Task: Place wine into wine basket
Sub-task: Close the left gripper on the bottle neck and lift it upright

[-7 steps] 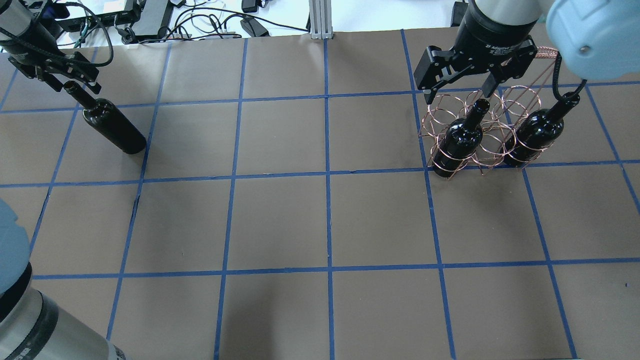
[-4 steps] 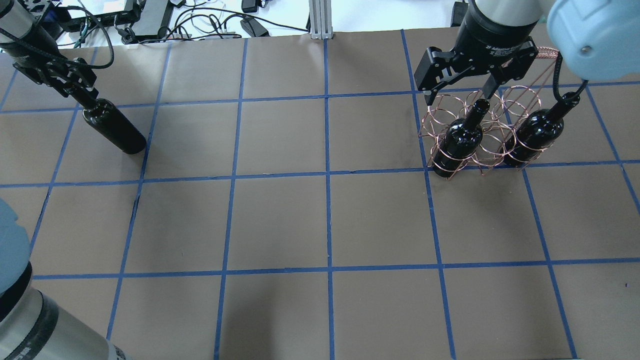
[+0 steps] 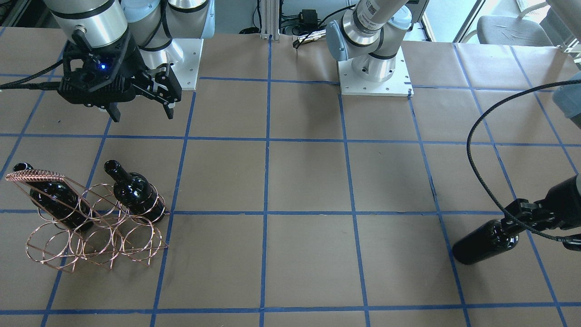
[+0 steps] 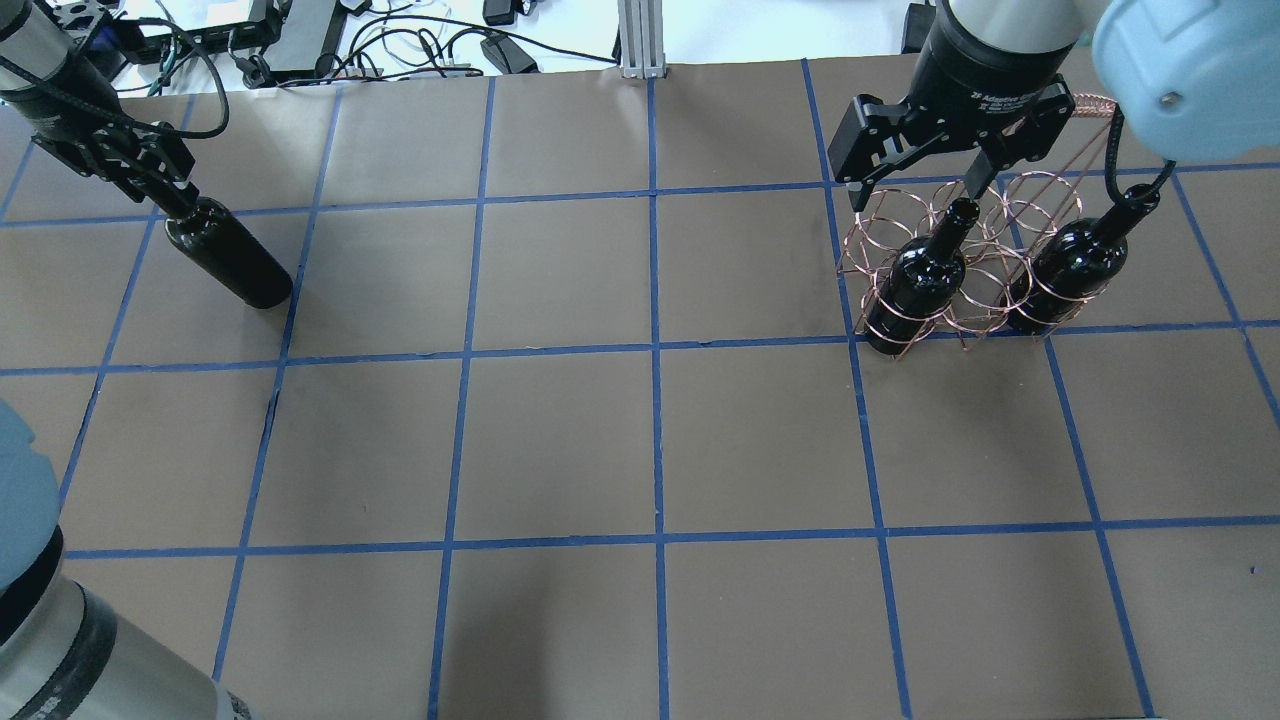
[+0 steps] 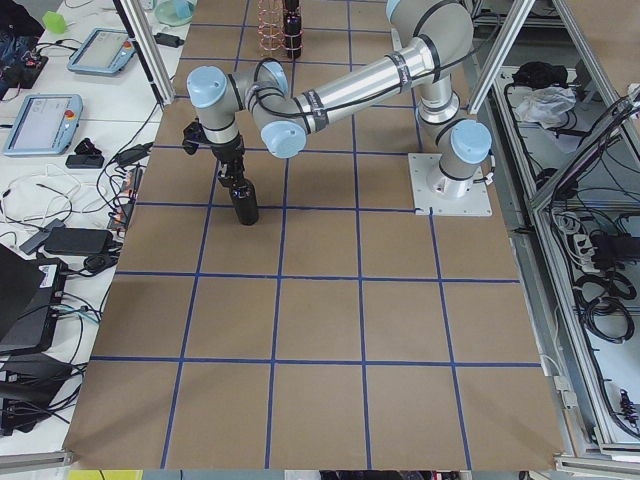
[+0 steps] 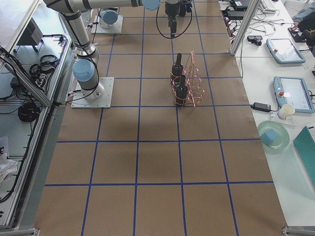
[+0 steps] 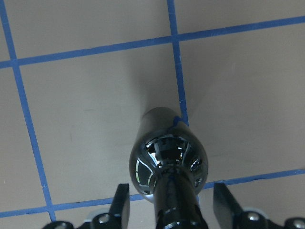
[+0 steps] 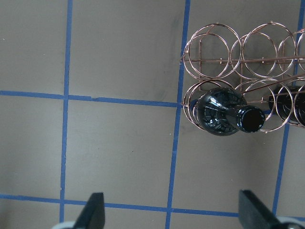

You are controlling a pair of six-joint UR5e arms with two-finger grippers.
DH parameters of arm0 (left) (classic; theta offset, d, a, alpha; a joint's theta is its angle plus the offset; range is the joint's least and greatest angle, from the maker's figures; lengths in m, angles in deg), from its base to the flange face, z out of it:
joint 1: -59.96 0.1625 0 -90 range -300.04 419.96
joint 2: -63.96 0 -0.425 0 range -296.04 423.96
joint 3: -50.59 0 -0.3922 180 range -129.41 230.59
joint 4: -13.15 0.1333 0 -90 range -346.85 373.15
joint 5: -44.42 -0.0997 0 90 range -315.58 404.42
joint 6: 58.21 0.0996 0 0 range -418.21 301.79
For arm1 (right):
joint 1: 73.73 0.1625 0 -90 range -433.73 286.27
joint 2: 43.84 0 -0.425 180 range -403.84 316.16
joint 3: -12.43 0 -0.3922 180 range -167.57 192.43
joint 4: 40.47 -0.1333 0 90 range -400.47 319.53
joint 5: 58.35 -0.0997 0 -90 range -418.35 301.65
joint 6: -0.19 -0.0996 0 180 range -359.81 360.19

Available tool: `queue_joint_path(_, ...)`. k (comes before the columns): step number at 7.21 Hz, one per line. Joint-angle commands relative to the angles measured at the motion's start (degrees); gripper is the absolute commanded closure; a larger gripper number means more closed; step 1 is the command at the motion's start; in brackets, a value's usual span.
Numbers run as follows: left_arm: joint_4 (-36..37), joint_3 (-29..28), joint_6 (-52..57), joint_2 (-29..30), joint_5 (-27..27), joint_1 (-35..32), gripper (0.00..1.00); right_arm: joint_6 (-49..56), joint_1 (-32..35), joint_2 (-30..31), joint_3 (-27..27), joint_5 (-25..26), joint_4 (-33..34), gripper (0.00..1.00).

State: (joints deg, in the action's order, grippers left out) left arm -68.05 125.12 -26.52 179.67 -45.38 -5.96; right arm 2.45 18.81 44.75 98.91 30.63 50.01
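Observation:
A near-black wine bottle point(image 4: 235, 260) stands on the table at the far left, also in the front view point(image 3: 481, 240) and left wrist view point(image 7: 164, 152). My left gripper point(image 4: 160, 185) is open and straddles its neck; both fingers point(image 7: 121, 205) stand clear of the glass. The copper wire wine basket point(image 4: 950, 270) stands at the far right and holds two more bottles point(image 4: 925, 280) point(image 4: 1065, 265) upright in its near row. My right gripper point(image 4: 915, 185) is open and empty, hovering above the basket, which also shows in the right wrist view point(image 8: 214, 47).
Cables and electronics point(image 4: 300, 40) lie beyond the table's far edge. The basket's coil-wrapped handle point(image 3: 34, 175) rises above its rings. Tablets point(image 5: 40, 120) and a plate point(image 6: 273, 135) sit on side tables off the table's ends.
My left gripper has come down over the left bottle's neck, which now sits between its fingers. The right gripper, basket and its two bottles have not moved.

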Motion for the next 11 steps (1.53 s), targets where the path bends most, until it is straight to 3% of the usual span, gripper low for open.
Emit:
queue_joint_path(1, -0.18, 0.01, 0.04, -0.05, -0.02, 0.0, 0.46, 0.02, 0.0, 0.0, 0.01, 0.05, -0.04, 0.0)
queue_joint_path(2, -0.36, 0.01, 0.04, 0.04, -0.2, 0.0, 0.85, 0.02, 0.0, 0.0, 0.01, 0.05, 0.04, 0.0)
queue_joint_path(3, -0.1, -0.08, -0.05, 0.04, -0.29, 0.0, 1.0, 0.02, 0.0, 0.0, 0.01, 0.05, 0.04, 0.0)
queue_joint_path(8, -0.45, -0.17, -2.93, -3.55, 0.15, -1.39, 1.0, 0.19, 0.0, 0.0, 0.01, 0.05, 0.13, 0.0)
queue_joint_path(11, -0.98, 2.36, -15.22, -8.56, 0.68, -11.48, 1.0, 0.55, 0.0, 0.0, 0.01, 0.05, 0.3, 0.0)
